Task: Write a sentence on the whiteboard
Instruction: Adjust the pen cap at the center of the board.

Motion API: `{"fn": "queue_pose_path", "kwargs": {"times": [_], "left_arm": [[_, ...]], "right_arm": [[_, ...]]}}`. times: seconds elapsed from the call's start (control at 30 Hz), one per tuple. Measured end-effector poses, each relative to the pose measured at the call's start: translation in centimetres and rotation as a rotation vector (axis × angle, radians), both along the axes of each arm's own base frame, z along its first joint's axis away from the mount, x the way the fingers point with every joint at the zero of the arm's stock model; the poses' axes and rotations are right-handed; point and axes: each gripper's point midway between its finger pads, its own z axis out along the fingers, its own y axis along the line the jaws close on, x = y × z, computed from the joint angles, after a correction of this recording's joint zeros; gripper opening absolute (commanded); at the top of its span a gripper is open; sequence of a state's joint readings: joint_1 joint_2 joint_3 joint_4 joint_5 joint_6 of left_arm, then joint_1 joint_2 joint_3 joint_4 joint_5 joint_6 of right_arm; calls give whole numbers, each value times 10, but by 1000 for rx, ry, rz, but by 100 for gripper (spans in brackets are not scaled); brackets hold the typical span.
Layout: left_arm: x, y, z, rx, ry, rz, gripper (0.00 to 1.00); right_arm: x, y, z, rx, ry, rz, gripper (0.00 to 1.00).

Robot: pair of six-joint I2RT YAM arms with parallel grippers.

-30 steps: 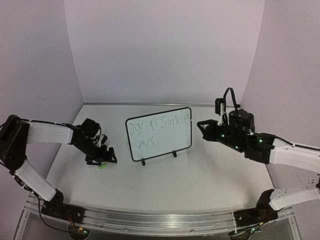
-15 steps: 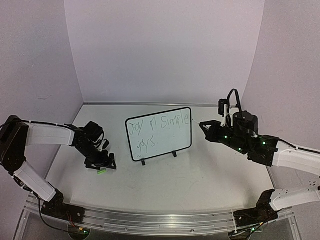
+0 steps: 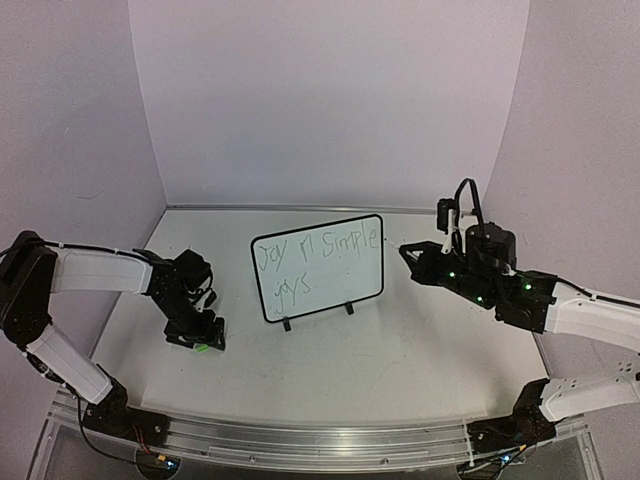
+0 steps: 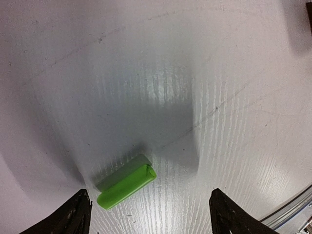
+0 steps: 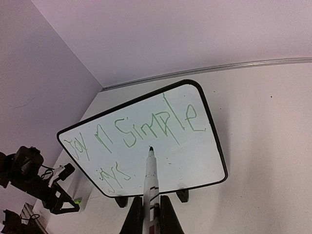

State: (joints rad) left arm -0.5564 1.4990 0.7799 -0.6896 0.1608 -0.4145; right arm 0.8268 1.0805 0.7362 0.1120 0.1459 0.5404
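Note:
The whiteboard (image 3: 330, 285) stands upright on two black feet at mid table, seen from the right in the right wrist view (image 5: 195, 161). The sentence (image 3: 315, 250) is in thin green handwriting on two lines (image 5: 146, 127). My right gripper (image 3: 415, 259) hovers to the right of the board, shut on a white marker (image 5: 152, 178); the marker's dark tip points at the board without touching it. A short green marker cap (image 4: 126, 186) lies on the table (image 3: 203, 347). My left gripper (image 4: 148, 217) hangs open just above it, the cap nearer the left finger, neither finger touching it.
White walls close in the table on the left, back and right. A metal rail (image 3: 320, 440) runs along the near edge where both arm bases are bolted. The left arm's dark wrist (image 3: 185, 290) sits left of the board.
My left gripper slid toward the near edge, over the green cap. My right gripper drew the marker back from the board's right edge, then held still.

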Motion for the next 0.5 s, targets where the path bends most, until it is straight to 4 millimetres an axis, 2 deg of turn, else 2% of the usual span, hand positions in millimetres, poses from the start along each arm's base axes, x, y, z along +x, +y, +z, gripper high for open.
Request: {"fn": "queue_pose_path", "kwargs": {"times": [0.37, 0.5], "left_arm": [[-13, -15, 4, -41, 24, -41, 67], [-17, -15, 6, -39, 32, -36, 56]], "right_arm": [[0, 0, -1, 1, 3, -1, 0], [0, 0, -1, 4, 5, -2, 0]]}}
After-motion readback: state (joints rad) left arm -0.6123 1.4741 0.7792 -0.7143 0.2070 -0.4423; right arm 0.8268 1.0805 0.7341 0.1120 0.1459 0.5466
